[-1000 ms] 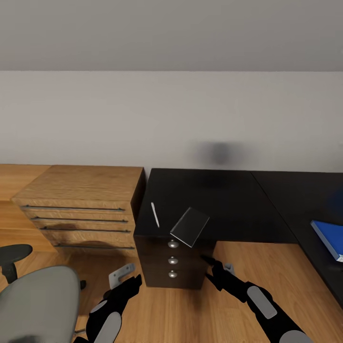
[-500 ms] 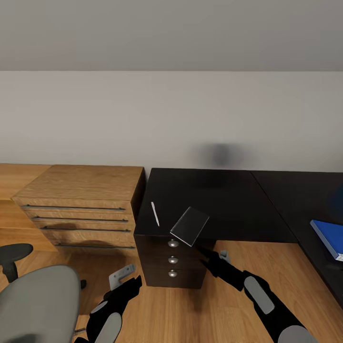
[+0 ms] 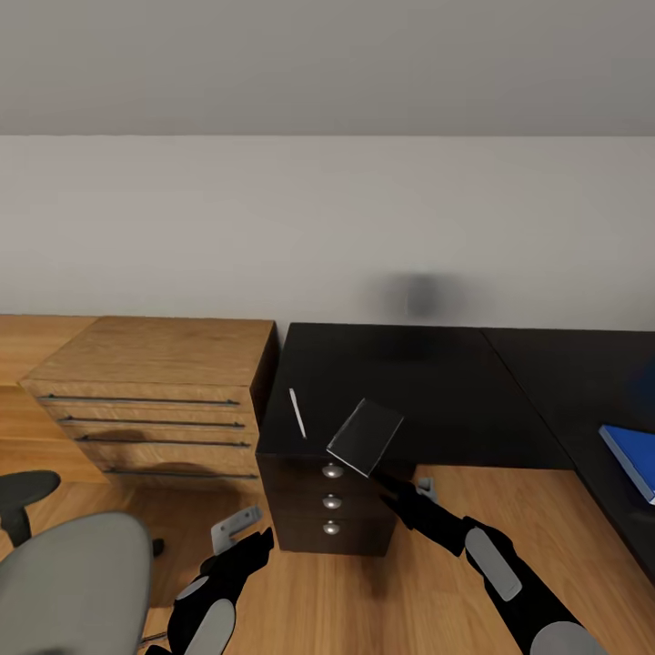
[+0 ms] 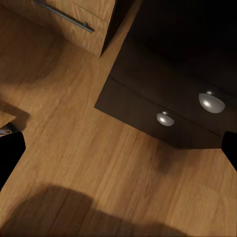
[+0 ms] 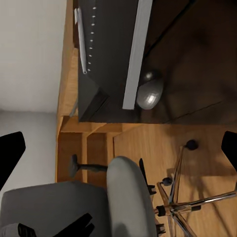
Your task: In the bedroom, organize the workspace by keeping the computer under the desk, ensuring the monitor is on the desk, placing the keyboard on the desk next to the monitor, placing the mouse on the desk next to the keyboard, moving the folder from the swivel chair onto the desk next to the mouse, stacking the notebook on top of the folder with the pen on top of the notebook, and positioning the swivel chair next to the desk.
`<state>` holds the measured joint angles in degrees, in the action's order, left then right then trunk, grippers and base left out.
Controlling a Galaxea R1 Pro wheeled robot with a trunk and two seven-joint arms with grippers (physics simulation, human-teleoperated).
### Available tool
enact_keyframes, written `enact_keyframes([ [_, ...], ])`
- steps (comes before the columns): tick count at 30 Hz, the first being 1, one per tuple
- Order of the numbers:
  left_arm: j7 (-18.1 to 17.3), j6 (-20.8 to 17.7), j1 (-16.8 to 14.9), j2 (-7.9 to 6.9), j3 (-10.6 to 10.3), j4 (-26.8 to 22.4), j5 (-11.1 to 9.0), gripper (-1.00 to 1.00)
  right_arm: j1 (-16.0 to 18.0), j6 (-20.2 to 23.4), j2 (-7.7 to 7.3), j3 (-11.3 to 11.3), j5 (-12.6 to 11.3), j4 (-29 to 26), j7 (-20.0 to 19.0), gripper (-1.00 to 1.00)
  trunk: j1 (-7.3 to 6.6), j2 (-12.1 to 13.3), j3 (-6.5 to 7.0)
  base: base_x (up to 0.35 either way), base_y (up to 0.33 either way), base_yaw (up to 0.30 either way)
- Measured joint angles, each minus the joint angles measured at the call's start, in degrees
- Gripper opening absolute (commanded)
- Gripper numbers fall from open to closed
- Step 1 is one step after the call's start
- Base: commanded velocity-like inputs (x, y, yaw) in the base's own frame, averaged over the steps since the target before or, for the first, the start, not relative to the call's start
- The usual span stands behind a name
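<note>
Head view, counter: the black counter (image 3: pixel 437 382) stood against the wall, beside the wood dresser (image 3: pixel 155 387).
Head view, notebook: the grey notebook (image 3: pixel 365 437) lay at the front edge of the counter, poking out over the drawers.
Head view, pen: the white pen (image 3: pixel 297 411) lay just beside the notebook, apart from it.
Head view, folder: the blue folder (image 3: pixel 632 459) lay far off on the counter's other wing.
Head view, chair: the swivel chair (image 3: pixel 73 582) stood on the floor near the left arm.
Head view, right end effector (image 3: pixel 393 488): just below the notebook, fingers apart, holding nothing.
Head view, left end effector (image 3: pixel 253 543): low over the floor.
Left wrist view: fingers wide apart and empty; two silver knobs (image 4: pixel 165 118) on the drawers showed.
Right wrist view: fingers wide apart, with the notebook's pale edge (image 5: pixel 137 54) and the pen (image 5: pixel 81 42) ahead.
</note>
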<state>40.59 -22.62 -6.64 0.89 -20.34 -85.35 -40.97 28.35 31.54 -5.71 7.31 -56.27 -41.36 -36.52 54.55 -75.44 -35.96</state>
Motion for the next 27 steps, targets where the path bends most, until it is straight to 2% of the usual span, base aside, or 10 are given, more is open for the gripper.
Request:
enact_keyframes([
  [5,-0.05,0.02,0.00,-0.01,-0.01,0.00,0.15,1.00,0.00,-0.26,0.20,0.06,-0.01,0.05,0.01,1.00,0.00,0.00,0.00,0.097,0.034,0.000],
  [11,-0.09,0.18,0.00,-0.01,0.00,0.00,1.62,1.00,0.00,-0.32,0.17,0.00,-0.05,0.06,0.01,1.00,-0.01,0.00,0.00,0.167,0.039,0.000],
  [27,-0.14,0.18,0.00,-0.01,0.00,0.00,2.02,1.00,0.00,-0.33,0.03,-0.33,-0.12,0.50,0.18,1.00,0.01,0.00,0.00,0.010,0.002,0.000],
])
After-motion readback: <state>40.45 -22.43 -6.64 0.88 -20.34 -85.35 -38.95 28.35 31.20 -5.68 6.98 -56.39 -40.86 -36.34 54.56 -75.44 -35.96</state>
